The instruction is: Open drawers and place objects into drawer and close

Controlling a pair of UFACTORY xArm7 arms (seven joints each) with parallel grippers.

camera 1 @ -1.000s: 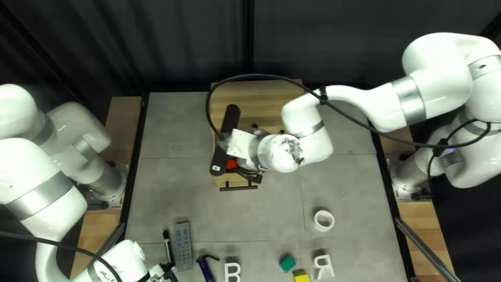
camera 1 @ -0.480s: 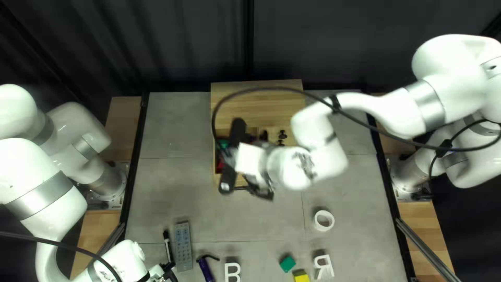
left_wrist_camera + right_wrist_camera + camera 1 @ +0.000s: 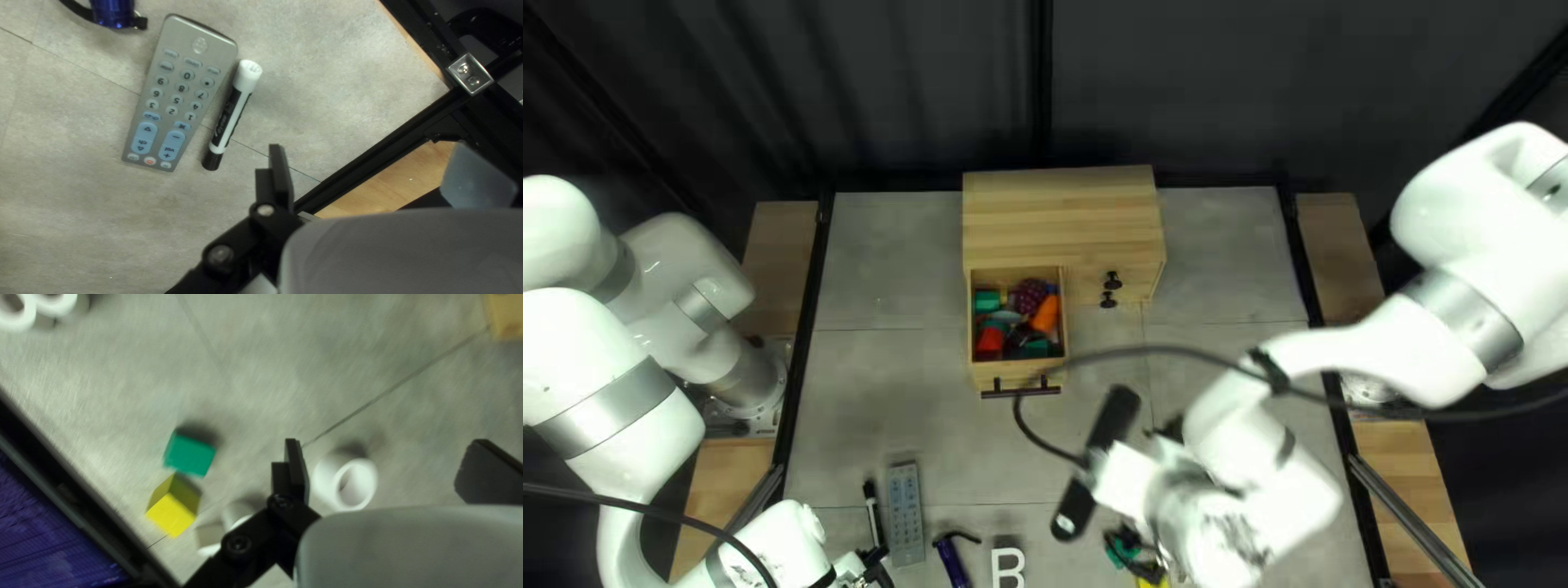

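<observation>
Open wooden drawer point(image 3: 989, 378) at the front of the cabinet point(image 3: 1062, 201), coloured objects point(image 3: 1044, 315) jumbled inside. My right tool point(image 3: 1133, 550) stands wide over the surface point(image 3: 904, 414); a white ring point(image 3: 321, 482) lies below, seen between its fingers. Green block point(image 3: 190, 454) and yellow block point(image 3: 173, 509) near each other. My left tool point(image 3: 874, 566), also wide, is near the marker point(image 3: 231, 109), which lies beside the grey remote point(image 3: 180, 87).

Likely a lab — robot arms point(image 3: 605, 403), dark curtain point(image 3: 904, 98).
</observation>
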